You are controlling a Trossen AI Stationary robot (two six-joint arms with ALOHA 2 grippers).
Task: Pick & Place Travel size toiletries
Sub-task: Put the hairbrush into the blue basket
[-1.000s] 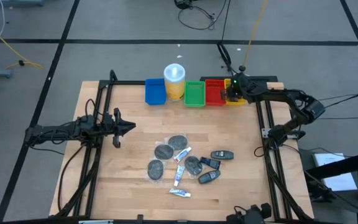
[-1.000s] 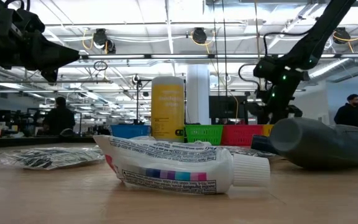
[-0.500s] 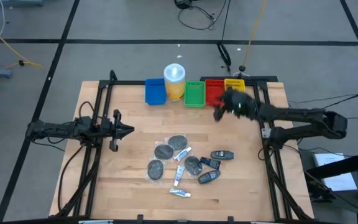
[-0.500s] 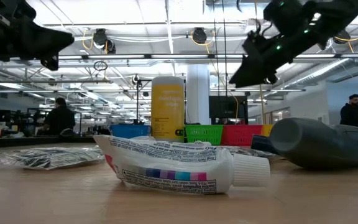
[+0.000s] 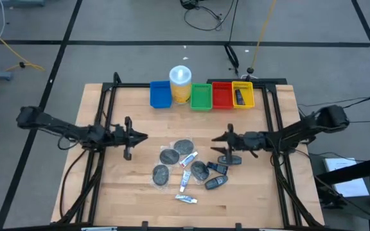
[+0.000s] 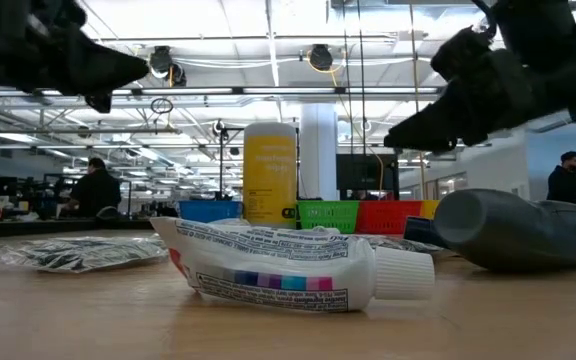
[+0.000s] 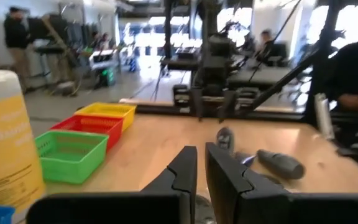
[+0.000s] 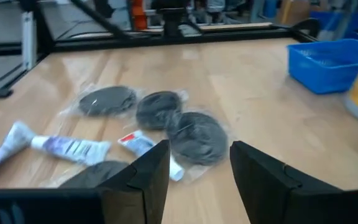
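Right gripper [image 5: 214, 138]: reaches in from the right side of the table, above the wood just right of the cluster of toiletries – its fingers [image 8: 145, 177] are spread apart with nothing between them.
Left gripper [image 5: 144, 136]: hangs over the left half of the table, tip pointing toward the cluster; its fingers [image 7: 182, 174] sit close together with only a narrow slit between, gripping nothing.
Grey discs [image 5: 184, 146]: four flat round ones in clear wrap, lying in the middle of the table; two sit side by side at the far edge of the cluster, one lies nearer the front left, one in the centre among the other items.
Tubes [image 5: 185, 199]: thin white-silver ones – one at the front of the cluster, one slanted just behind it, a third tucked between the discs. In the low view the front tube [image 6: 288, 268] lies on its side, cap to the right.
Dark containers [image 5: 229, 159]: three oblong ones on the right of the cluster; one lies almost under the right gripper, two sit closer to the front.
Yellow bin [image 5: 243, 95]: at the far right of the bin row, with one dark oblong item lying inside it.
Other bins: red [image 5: 221, 95], green [image 5: 201, 96] and blue [image 5: 160, 95], in a row along the table's far edge.
Yellow cylinder [image 5: 180, 83]: white lid, upright between the blue and green bins.
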